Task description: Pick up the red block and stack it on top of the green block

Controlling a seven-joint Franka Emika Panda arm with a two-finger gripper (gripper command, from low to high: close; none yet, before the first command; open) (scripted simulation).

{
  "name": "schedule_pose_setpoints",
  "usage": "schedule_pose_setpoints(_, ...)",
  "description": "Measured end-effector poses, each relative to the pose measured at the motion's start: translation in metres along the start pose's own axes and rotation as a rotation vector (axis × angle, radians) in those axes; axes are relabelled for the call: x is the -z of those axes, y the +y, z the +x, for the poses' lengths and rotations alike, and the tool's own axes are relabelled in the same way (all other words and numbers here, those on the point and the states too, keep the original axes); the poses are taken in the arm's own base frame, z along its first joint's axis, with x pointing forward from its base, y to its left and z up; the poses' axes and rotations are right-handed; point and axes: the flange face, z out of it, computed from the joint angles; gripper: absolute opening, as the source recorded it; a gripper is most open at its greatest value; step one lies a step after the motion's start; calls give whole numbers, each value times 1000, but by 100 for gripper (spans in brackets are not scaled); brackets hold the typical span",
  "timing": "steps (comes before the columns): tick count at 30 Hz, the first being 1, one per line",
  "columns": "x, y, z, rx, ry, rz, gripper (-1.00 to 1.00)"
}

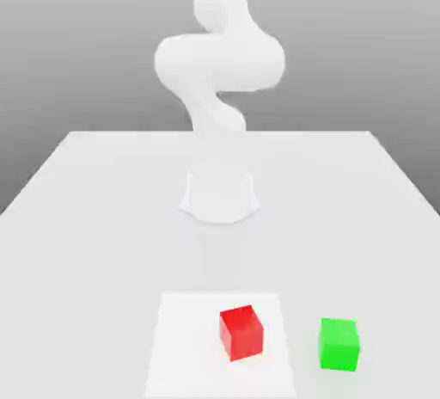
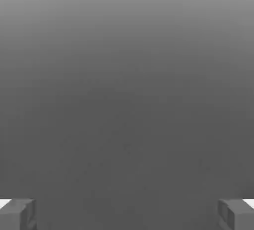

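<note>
A: Here we are, and the pale table [image 1: 94, 251] spreads wide across the exterior view, with a grey backdrop [image 1: 77, 45] rising behind it!

B: And look at that white arm [image 1: 220, 62], standing tall above its base [image 1: 220, 199] around the middle, bent at its joints, its upper part running out through the top of the exterior view.

A: Down to the white patch [image 1: 185, 346] now, a flat four-sided shape at the near end of the table, in front of the arm's base.

B: Over to the hand view for the gripper [image 2: 127, 214]: the two fingers stand wide apart, with plain grey between them. That's an open grip!

A: So to the blocks, two of much the same size. The red block [image 1: 241, 334] sits upright on the white patch, towards the exterior view's right side of it, turned at a slight angle.

B: And the green block [image 1: 339, 346]?

A: On the table, just off the patch, to the exterior view's right of the red one. It's upright and sits squarer to the view.

B: Near neighbours, then, side by side with a gap between them!
</note>
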Motion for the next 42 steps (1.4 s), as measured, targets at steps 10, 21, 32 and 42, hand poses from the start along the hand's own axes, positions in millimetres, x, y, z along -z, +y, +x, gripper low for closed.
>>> schedule_pose_setpoints(10, -214, 49, -70, 133, -275, -200, 0)
schedule_pose_setpoints(21, -359, 164, -205, 283, -562, -410, 0)
schedule_pose_setpoints(32, -408, 200, -241, 291, -581, -425, -100)
schedule_pose_setpoints(42, -363, 147, -229, 294, -582, -423, -100)
